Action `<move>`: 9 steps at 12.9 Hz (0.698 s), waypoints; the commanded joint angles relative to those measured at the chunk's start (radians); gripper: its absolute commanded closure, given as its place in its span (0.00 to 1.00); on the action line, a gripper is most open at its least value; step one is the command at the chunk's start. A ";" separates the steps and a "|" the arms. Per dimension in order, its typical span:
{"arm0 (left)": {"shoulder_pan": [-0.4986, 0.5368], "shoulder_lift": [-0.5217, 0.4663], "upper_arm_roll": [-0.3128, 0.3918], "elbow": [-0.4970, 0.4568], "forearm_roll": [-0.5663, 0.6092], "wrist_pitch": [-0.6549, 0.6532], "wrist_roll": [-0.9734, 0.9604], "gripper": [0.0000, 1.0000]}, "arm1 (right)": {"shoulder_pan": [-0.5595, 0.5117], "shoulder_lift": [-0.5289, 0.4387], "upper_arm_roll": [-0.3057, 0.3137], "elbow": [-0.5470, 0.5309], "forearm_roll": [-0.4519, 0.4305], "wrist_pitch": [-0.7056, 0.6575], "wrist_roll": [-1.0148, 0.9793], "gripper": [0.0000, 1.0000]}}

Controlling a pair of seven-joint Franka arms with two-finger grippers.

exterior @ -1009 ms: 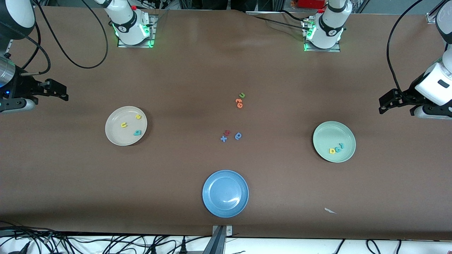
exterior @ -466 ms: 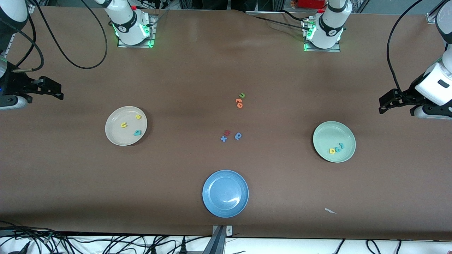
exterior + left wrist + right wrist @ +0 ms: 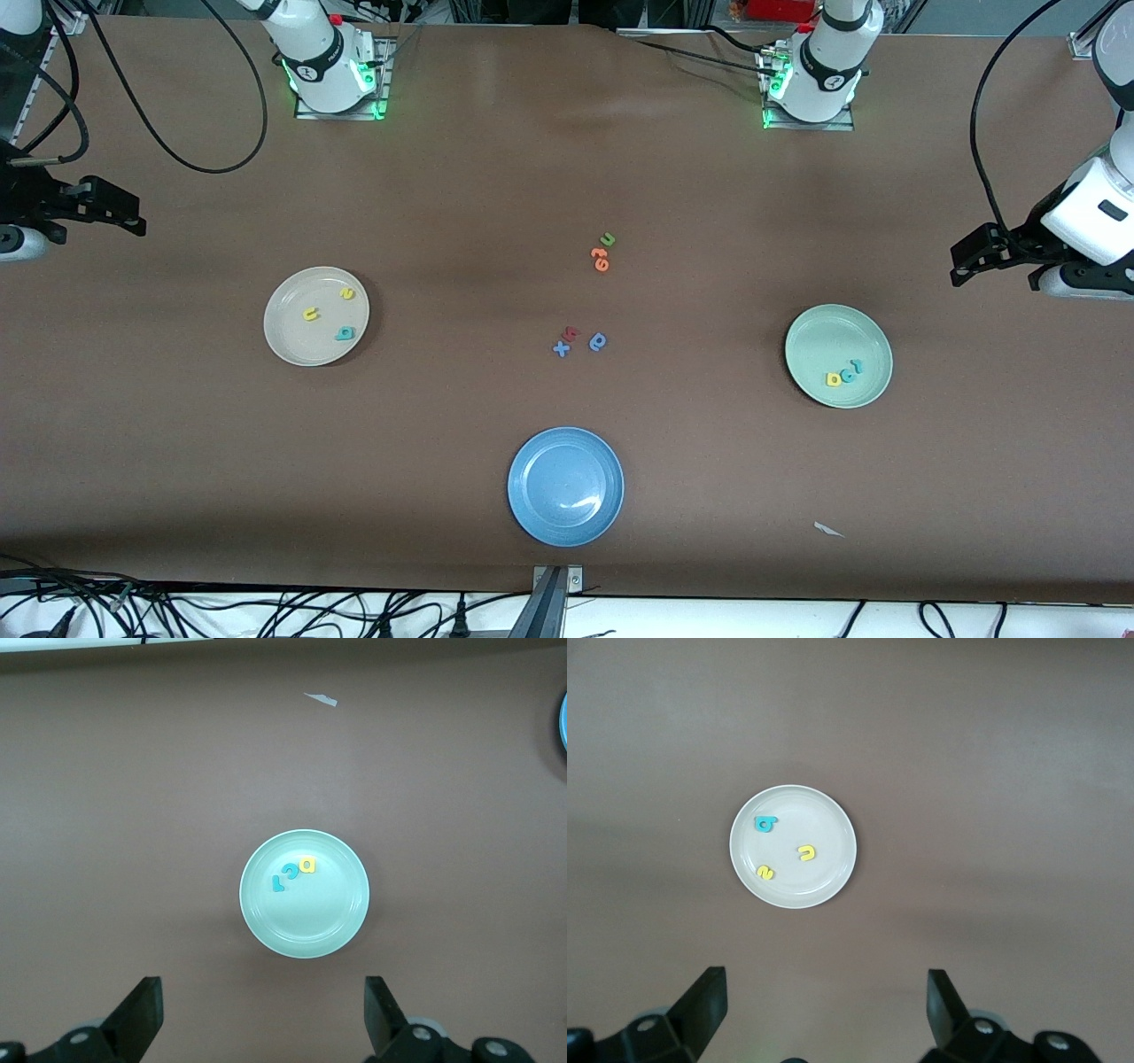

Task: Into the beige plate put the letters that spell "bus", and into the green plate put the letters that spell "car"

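The right gripper [image 3: 111, 213], fingers spread and empty, is pulling farther away from the beige plate [image 3: 288, 341], which is holding the teal "b" [image 3: 345, 334], yellow "u" [image 3: 310, 314] and yellow "s" [image 3: 347, 293]. The left gripper [image 3: 997, 257], also released, is waiting unmoved near the green plate [image 3: 819, 332], where the teal "c" [image 3: 846, 376], yellow "a" [image 3: 833, 379] and teal "r" [image 3: 856, 365] are lying.

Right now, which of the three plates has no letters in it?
The blue plate, nearest the front camera, holds nothing. The beige plate holds a teal and two yellow letters; the green plate holds two teal letters and a yellow one.
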 commanded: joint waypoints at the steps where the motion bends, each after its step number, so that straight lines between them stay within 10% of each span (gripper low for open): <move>1: -0.003 0.010 0.000 0.028 0.022 -0.021 0.013 0.00 | -0.006 0.005 -0.004 0.055 0.015 -0.051 -0.014 0.00; 9: -0.003 0.010 0.000 0.028 0.022 -0.021 0.013 0.00 | 0.000 0.005 -0.010 0.062 -0.025 -0.102 -0.011 0.00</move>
